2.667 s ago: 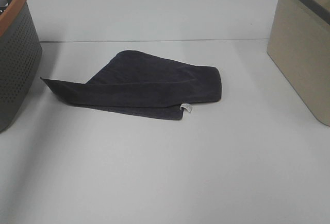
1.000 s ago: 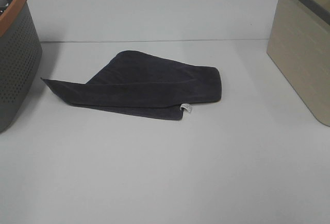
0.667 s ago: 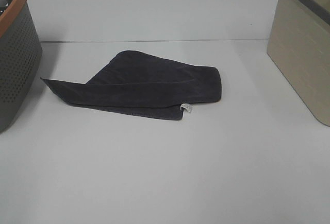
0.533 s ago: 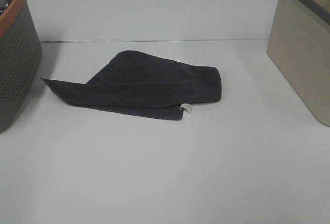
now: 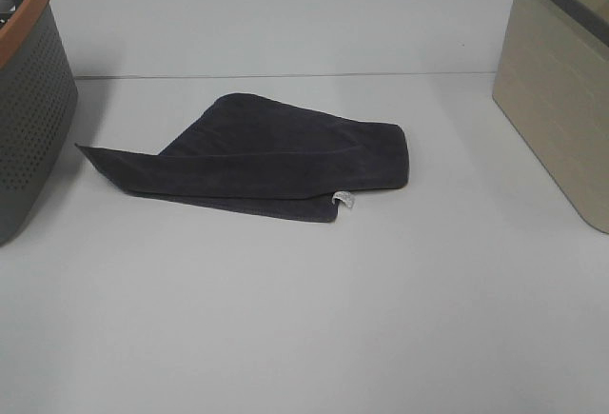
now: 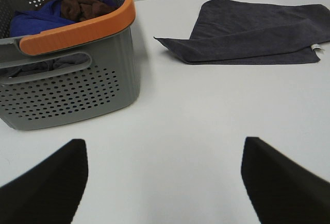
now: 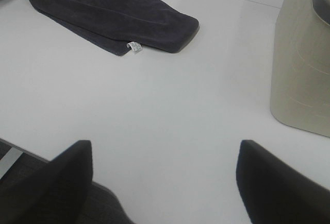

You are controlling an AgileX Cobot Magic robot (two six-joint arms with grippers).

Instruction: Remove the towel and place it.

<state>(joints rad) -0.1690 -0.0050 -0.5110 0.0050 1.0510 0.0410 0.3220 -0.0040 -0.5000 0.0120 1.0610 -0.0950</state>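
The towel (image 5: pixel 271 159) lies folded and flat on the white table (image 5: pixel 314 319), about midway between the two baskets, its small white tag (image 5: pixel 343 201) at the near edge. To its left stands a grey basket (image 5: pixel 29 100) with an orange rim, clothes inside it; to the right, a beige basket (image 5: pixel 561 81). The left gripper (image 6: pixel 165 183) and the right gripper (image 7: pixel 162 183) both hang spread wide over bare table, well short of the towel, holding nothing.

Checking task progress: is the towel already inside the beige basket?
No, the towel lies folded on the table, apart from the beige basket.
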